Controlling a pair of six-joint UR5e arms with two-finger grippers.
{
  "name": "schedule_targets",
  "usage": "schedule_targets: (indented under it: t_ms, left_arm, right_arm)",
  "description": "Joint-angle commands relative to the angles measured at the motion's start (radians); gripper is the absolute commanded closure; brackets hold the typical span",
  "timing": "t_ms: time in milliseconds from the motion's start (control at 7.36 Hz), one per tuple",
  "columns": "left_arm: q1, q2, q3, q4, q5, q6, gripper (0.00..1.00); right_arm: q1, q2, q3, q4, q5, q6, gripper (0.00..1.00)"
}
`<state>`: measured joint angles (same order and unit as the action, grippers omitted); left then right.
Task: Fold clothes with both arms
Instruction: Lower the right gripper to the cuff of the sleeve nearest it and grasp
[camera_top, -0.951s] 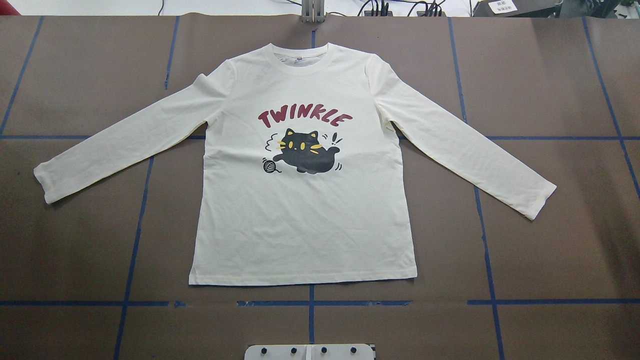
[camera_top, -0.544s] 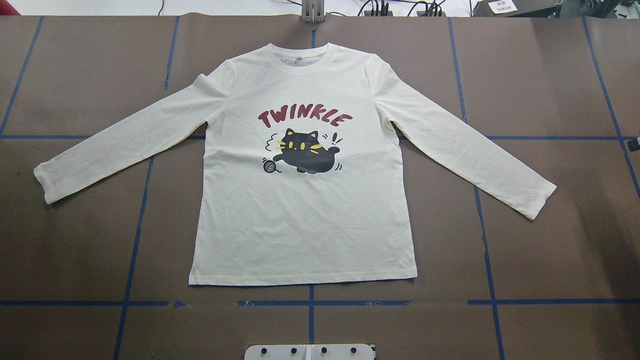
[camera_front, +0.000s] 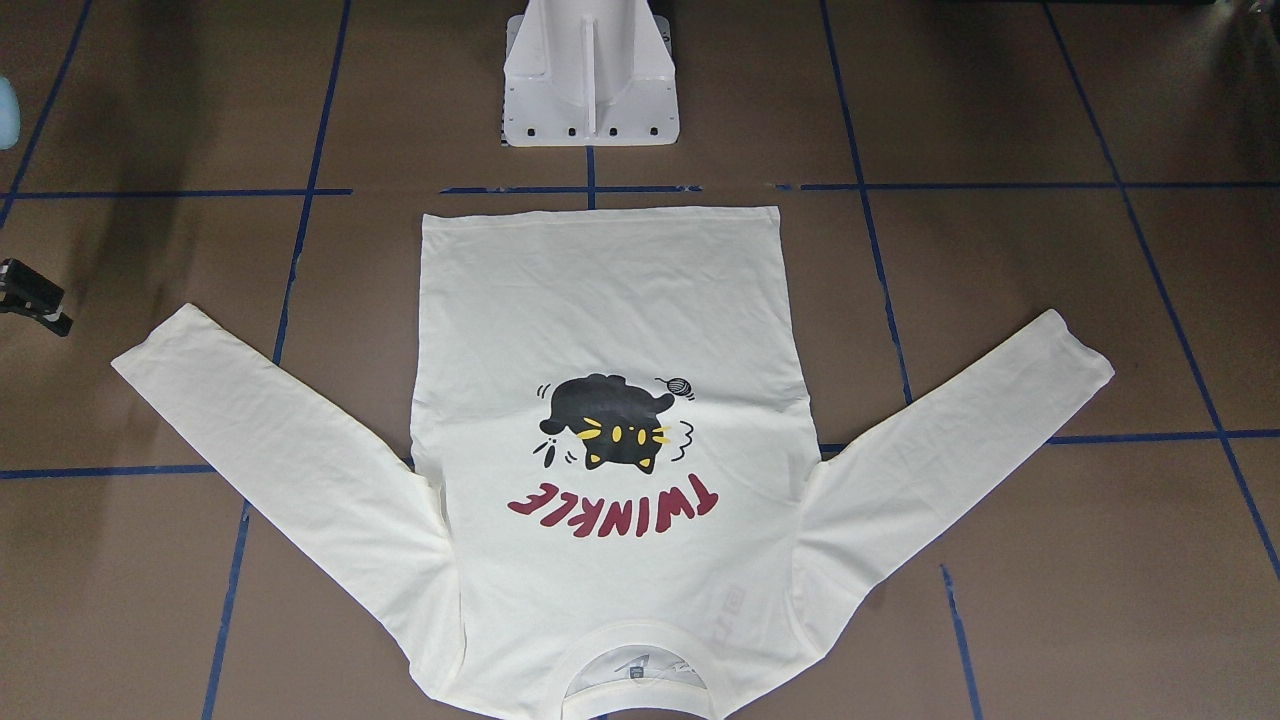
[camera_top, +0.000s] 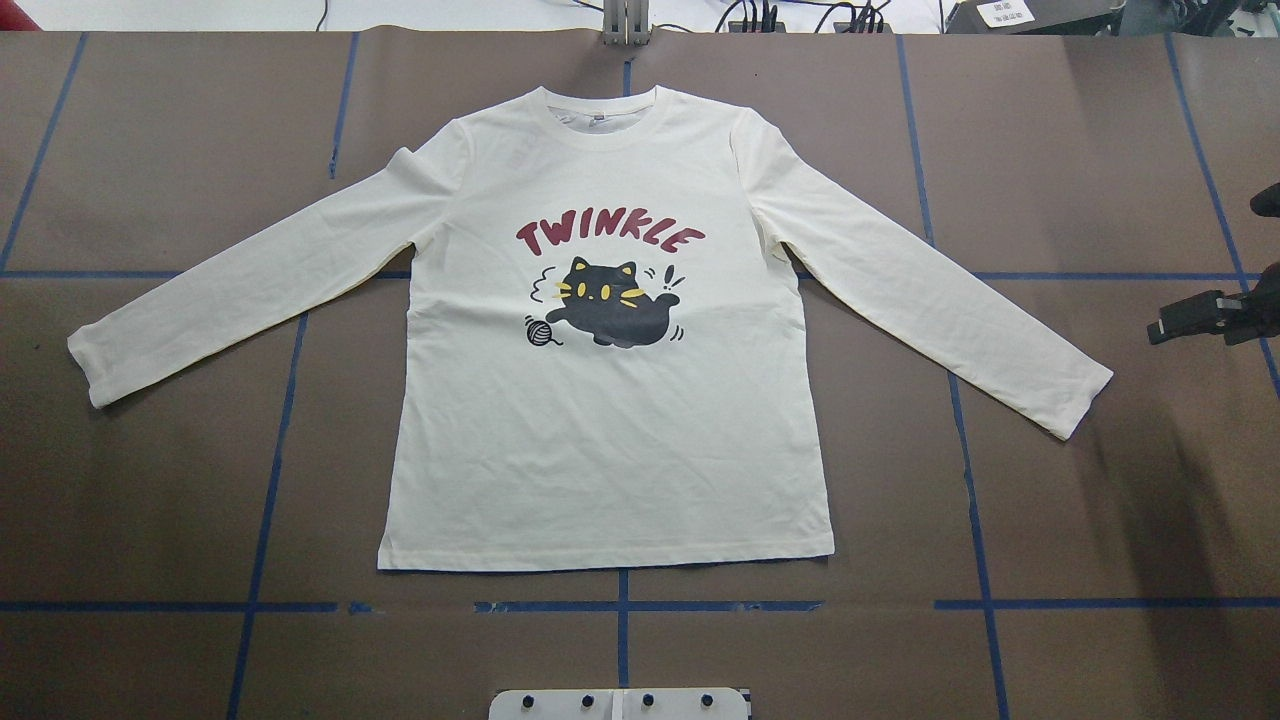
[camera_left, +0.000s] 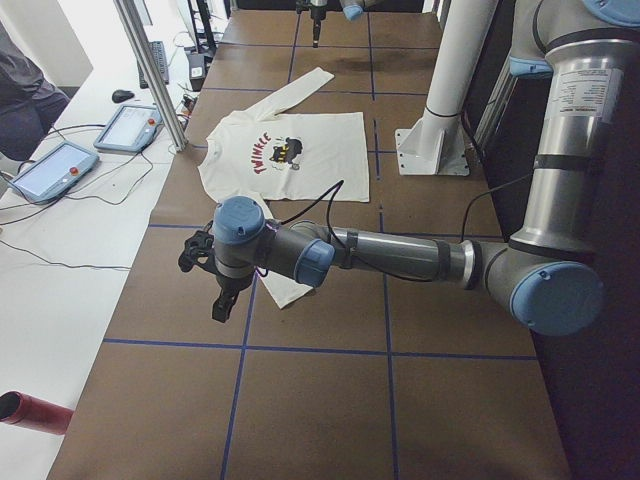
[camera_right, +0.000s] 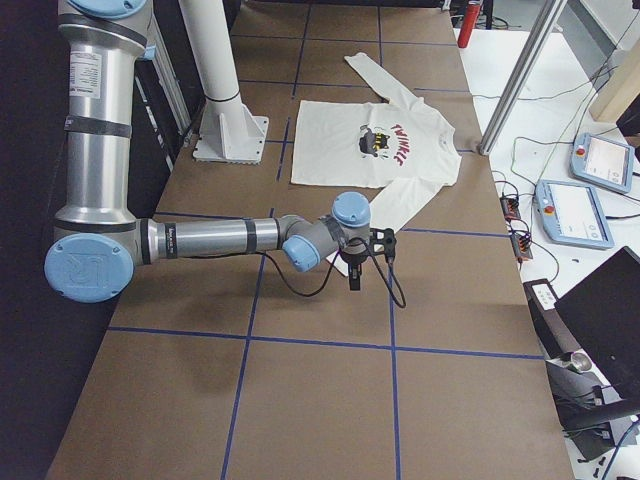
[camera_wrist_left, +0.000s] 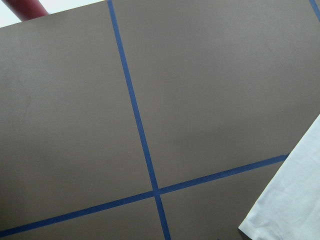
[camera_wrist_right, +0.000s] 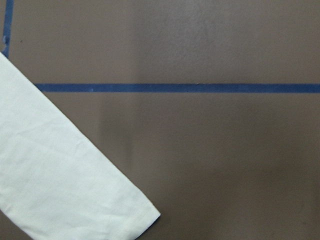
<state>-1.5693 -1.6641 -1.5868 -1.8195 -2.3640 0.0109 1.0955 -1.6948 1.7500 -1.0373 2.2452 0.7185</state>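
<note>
The cream long-sleeve T-shirt (camera_top: 600, 440) lies flat and face up on the brown table, cat print and "TWINKLE" showing, both sleeves spread out. My right gripper (camera_top: 1205, 268) hovers at the overhead view's right edge, just outside the right sleeve cuff (camera_top: 1075, 395). It looks open with nothing in it, and it also shows in the right side view as the right gripper (camera_right: 370, 262). The right wrist view shows that cuff (camera_wrist_right: 75, 195) at lower left. My left gripper (camera_left: 212, 285) hangs over the table near the left cuff (camera_left: 285, 292); I cannot tell whether it is open or shut. The left wrist view catches the cuff's corner (camera_wrist_left: 295, 200).
The white pedestal (camera_front: 590, 80) stands at the robot's side of the table, behind the shirt's hem. Blue tape lines (camera_top: 620, 606) grid the brown surface. Two tablets (camera_left: 130, 125) and cables lie on the bench beyond the far edge, beside a metal post (camera_left: 150, 70).
My right gripper has come into the overhead view from the right edge and moved in toward the right cuff. The shirt has not moved.
</note>
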Motion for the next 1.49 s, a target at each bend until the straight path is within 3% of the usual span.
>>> schedule_targets:
  t_ms: [0, 136, 679, 1359]
  left_arm:
    - [0.000, 0.001, 0.002, -0.003, 0.000, 0.003, 0.00]
    - [0.000, 0.001, 0.004, -0.003, 0.000, 0.003, 0.00]
    - [0.000, 0.001, 0.002, -0.004, 0.000, 0.003, 0.00]
    - [0.000, 0.001, 0.001, -0.020, 0.000, 0.001, 0.00]
  right_arm:
    - [-0.171, -0.010, 0.069, -0.001, -0.092, 0.129, 0.00]
    - [-0.228, 0.019, 0.062, -0.007, -0.140, 0.178, 0.00]
    - [-0.233, 0.040, -0.032, 0.005, -0.134, 0.165, 0.00]
    - [-0.235, 0.066, -0.059, -0.003, -0.134, 0.165, 0.00]
